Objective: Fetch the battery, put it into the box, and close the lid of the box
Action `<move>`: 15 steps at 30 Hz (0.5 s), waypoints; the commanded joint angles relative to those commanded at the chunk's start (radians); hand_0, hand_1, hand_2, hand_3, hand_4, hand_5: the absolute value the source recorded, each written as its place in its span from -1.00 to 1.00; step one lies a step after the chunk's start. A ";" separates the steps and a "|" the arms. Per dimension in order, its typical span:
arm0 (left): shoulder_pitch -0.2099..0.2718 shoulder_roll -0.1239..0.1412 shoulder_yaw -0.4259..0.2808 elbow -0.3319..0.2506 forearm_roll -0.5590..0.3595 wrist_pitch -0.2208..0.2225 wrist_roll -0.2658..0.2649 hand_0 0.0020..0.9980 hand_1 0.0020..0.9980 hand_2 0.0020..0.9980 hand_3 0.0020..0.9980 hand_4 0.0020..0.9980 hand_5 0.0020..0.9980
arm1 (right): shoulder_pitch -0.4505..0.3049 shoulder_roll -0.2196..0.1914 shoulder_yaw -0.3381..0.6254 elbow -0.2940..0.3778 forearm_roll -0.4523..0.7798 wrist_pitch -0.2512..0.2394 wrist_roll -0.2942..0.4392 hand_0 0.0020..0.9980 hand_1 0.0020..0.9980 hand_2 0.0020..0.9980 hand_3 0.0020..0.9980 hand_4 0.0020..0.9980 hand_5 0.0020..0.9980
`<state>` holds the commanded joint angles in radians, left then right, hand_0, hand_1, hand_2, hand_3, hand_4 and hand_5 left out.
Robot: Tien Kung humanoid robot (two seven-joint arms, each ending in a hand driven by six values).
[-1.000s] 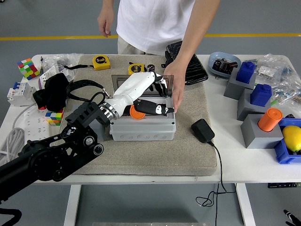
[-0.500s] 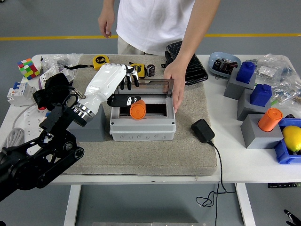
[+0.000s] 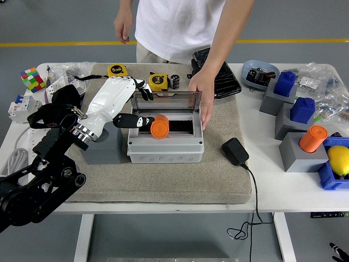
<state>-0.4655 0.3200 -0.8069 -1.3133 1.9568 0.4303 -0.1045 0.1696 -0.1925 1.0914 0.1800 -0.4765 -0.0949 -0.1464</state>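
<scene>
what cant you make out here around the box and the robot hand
- Box floor, head view: hidden by its front wall and the battery.
- Left robot hand: the white back covers most fingers, so contact with the lid is unclear.
- Right robot hand: mostly out of frame.
- Person's hand: whether it holds the lid or only rests against it.
</scene>
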 joint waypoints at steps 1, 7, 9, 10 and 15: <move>0.000 -0.002 0.004 0.001 -0.002 0.004 0.001 -0.22 0.25 0.05 0.11 1.00 -0.23 | 0.000 0.000 -0.001 0.000 0.000 0.000 0.000 0.33 0.34 0.32 0.10 0.91 -0.09; -0.011 -0.015 0.025 0.011 0.016 0.023 0.024 -0.24 0.23 0.03 0.10 1.00 -0.24 | -0.002 0.000 0.000 0.000 -0.002 -0.001 -0.003 0.33 0.34 0.32 0.10 0.92 -0.09; -0.017 -0.019 0.032 0.023 0.038 0.026 0.028 -0.24 0.23 0.03 0.10 1.00 -0.24 | -0.001 0.000 -0.001 0.000 -0.001 0.000 -0.002 0.33 0.34 0.32 0.10 0.92 -0.09; -0.019 -0.020 0.035 0.028 0.048 0.029 0.029 -0.24 0.23 0.03 0.10 1.00 -0.24 | -0.001 0.000 -0.001 0.000 -0.001 -0.001 -0.002 0.33 0.34 0.32 0.10 0.92 -0.09; -0.031 -0.027 0.048 0.062 0.099 0.041 0.030 -0.25 0.22 0.03 0.10 1.00 -0.32 | -0.001 0.001 -0.001 0.000 0.000 -0.001 -0.002 0.33 0.34 0.32 0.10 0.92 -0.09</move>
<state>-0.4970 0.2934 -0.7585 -1.2516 2.0561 0.4708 -0.0749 0.1683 -0.1917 1.0905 0.1800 -0.4764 -0.0954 -0.1479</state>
